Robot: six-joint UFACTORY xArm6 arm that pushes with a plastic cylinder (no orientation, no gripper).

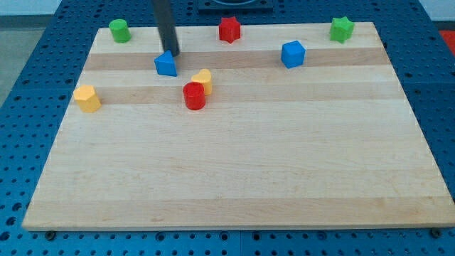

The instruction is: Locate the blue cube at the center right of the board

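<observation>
The blue cube (293, 54) sits on the wooden board (234, 171) toward the view's upper right. My tip (173, 52) is far to its left, just above and touching or nearly touching a second blue block (166, 64), a wedge-like shape. The dark rod comes down from the view's top.
A red cylinder (194, 95) and a yellow block (203, 80) sit together below the blue wedge. A yellow block (87, 98) lies at the left edge. A green cylinder (119, 30), a red star (229, 29) and a green star (342, 29) line the top edge.
</observation>
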